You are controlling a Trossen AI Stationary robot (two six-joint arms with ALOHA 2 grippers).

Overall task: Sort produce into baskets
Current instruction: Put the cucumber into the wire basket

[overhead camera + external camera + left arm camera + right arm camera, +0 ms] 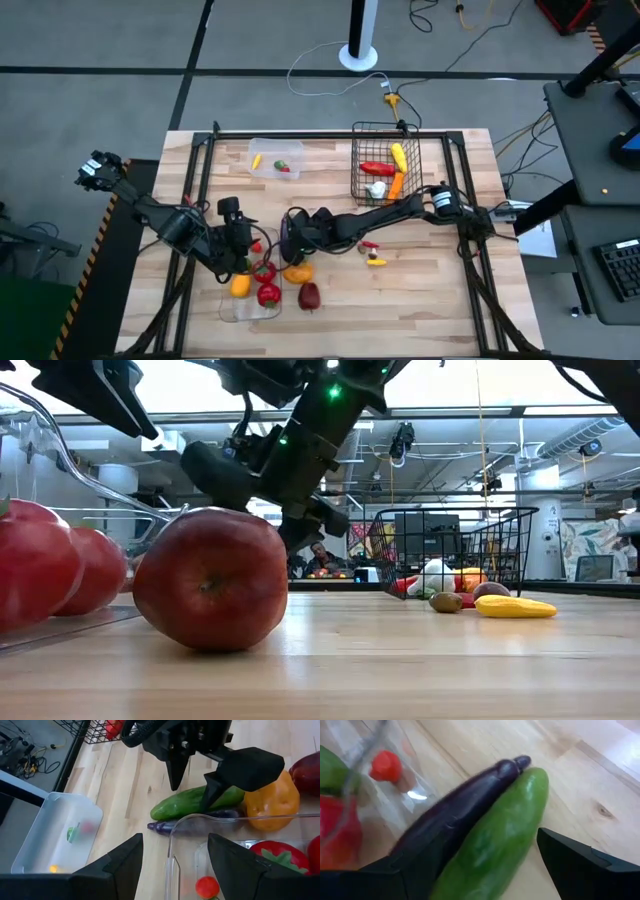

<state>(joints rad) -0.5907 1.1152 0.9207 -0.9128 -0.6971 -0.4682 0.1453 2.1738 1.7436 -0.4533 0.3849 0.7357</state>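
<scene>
A green cucumber (192, 802) and a purple eggplant (200, 821) lie side by side on the table, just outside the long clear tray (172, 847). My right gripper (190, 795) hangs open over them, one finger on each side of the cucumber (500, 840); the eggplant (455, 815) lies beside it. My left gripper (172, 870) is open above the tray's rim and holds nothing. Red peppers (268, 293) and a yellow one (240, 286) sit in the tray. An orange pepper (272, 800) and a dark red apple (210, 580) rest on the table by it. My right gripper comes at the cucumber's middle (200, 800) slanting down from the table's right, its fingers (175, 770) lying across it. Whether a finger touches the cucumber I cannot tell. The cucumber lies flat on the table.
The black wire basket (385, 165) at the far right holds a red pepper, a yellow piece, a carrot and a white bulb. The small clear tub (275, 160) at the far middle holds small pieces. Small red and yellow pieces (374, 256) lie mid-table.
</scene>
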